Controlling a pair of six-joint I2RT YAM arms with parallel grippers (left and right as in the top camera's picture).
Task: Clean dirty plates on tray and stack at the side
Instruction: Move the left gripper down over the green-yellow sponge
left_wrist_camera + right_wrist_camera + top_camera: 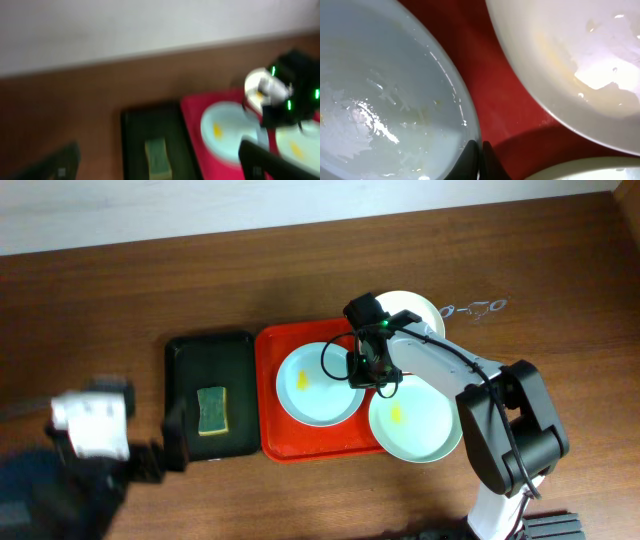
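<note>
The red tray (pixel 270 395) holds three plates. The pale blue plate (pixel 315 390) lies at its left with a yellow smear. The white plate (pixel 410 310) is at the back right and the pale green plate (pixel 420 430) at the front right, also smeared yellow. My right gripper (pixel 366 370) is down at the blue plate's right rim. In the right wrist view its fingers (pixel 480 152) are shut on the rim of the pale blue plate (pixel 380 100), with the white plate (pixel 570 60) beside it. My left gripper (pixel 159 150) is open and empty, blurred, at the front left (pixel 165 450).
A black tray (pixel 190 360) sits left of the red tray, with a green and yellow sponge (pixel 212 410) on it; both show in the left wrist view, tray (pixel 135 135) and sponge (pixel 159 157). The table is brown wood.
</note>
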